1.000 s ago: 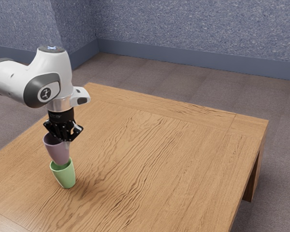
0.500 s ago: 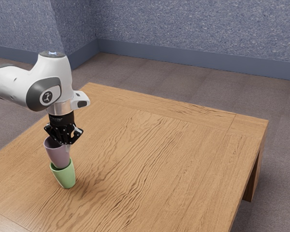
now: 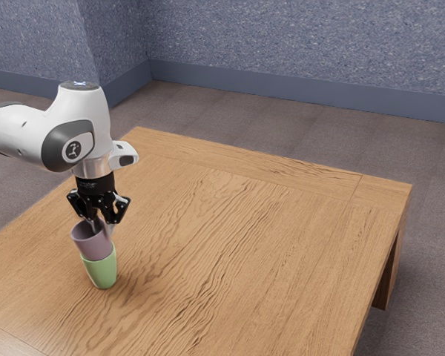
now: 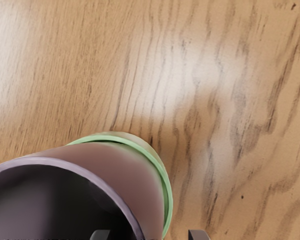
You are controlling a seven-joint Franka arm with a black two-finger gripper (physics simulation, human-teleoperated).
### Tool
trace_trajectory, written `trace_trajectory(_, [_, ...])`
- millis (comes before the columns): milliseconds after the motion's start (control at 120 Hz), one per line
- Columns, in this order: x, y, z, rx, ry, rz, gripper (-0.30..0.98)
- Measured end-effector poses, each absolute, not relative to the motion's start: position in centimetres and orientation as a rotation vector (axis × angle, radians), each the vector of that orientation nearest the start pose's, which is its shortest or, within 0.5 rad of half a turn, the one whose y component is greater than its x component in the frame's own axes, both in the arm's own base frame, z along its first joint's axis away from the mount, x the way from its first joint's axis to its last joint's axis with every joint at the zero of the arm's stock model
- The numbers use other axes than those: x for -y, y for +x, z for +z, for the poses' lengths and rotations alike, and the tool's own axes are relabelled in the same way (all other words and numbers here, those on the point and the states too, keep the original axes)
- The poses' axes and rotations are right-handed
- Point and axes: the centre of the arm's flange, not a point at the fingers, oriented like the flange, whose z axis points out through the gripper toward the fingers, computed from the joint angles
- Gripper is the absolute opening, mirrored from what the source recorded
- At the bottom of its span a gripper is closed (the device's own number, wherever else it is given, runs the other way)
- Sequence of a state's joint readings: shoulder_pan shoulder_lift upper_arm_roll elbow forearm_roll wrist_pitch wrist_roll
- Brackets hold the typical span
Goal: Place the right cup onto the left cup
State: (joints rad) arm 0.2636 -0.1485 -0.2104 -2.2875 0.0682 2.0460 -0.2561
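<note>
Just above the stacked cups, my gripper is open, one finger inside the purple cup's rim and the other outside it. The purple cup has its lower part inside the green cup, which stands on the table. It leans a little toward the exterior view's left. In the wrist view, the fingertips of my gripper stand wide apart on either side of the purple cup's wall. The green cup's rim curves around the purple cup; its lower part is hidden.
The wooden table extends toward the exterior view's right, with its far edge near the carpeted floor. A blue-grey wall stands behind.
The fingers have spread and let go of the purple cup. That cup has come down further into the green one, and my hand is slightly lower than a second ago.
</note>
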Motion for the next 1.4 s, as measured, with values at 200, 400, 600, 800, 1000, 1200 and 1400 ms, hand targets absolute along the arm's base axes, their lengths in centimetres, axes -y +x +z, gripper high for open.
trace_trajectory(200, [-2.0,47.7,42.1,0.408,-3.014,0.09,0.22])
trace_trajectory(400, [-1.7,47.0,45.3,0.422,-3.012,0.026,0.25])
trace_trajectory(600, [-0.5,47.3,47.1,0.388,-3.028,0.016,0.29])
trace_trajectory(800, [1.8,47.8,49.2,0.286,-3.071,0.01,0.52])
trace_trajectory(1000, [3.2,49.6,51.3,0.149,-3.104,0.058,0.62])
trace_trajectory(1200, [3.8,50.8,54.5,0.032,-3.106,0.061,0.66])
trace_trajectory(1400, [3.2,52.5,56.4,-0.05,-3.098,0.066,0.68])
